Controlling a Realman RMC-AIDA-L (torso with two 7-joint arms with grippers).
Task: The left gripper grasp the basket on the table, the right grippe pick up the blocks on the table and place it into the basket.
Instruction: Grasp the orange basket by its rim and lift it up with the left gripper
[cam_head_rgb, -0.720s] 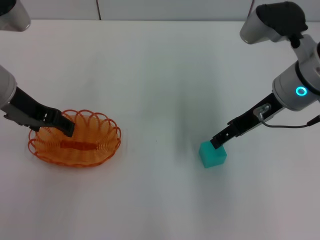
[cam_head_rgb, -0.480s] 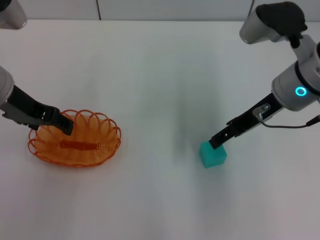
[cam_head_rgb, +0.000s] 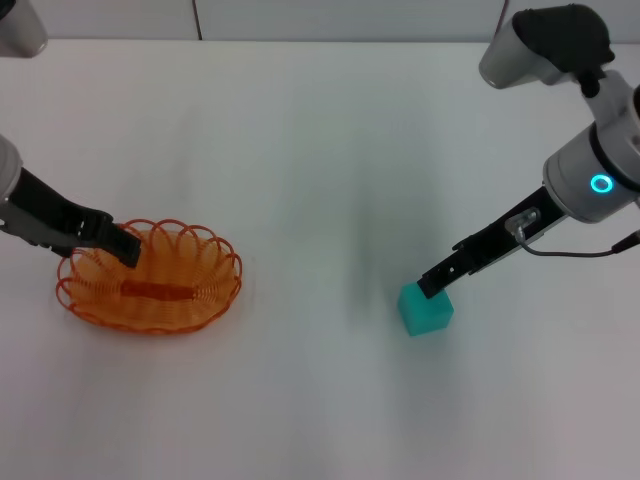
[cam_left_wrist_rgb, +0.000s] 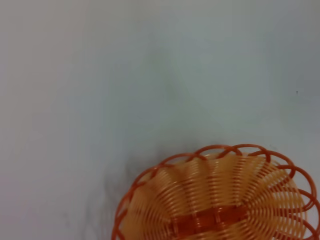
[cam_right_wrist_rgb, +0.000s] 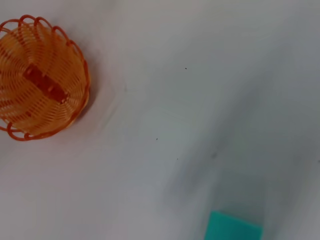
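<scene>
On the table (cam_head_rgb: 320, 150): my left gripper (cam_head_rgb: 126, 248) above basket (cam_head_rgb: 190, 285) rim, fingers unreadable | right gripper (cam_head_rgb: 432, 286) above cube (cam_head_rgb: 427, 311), not gripping it | basket empty, transfer pending.

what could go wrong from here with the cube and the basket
The right hand hovers above the teal cube, not centred over it, so coming down may nudge the cube or clip a corner. The left hand is above the back-left rim of the orange basket; pulling could tip or slide this light basket.
</scene>
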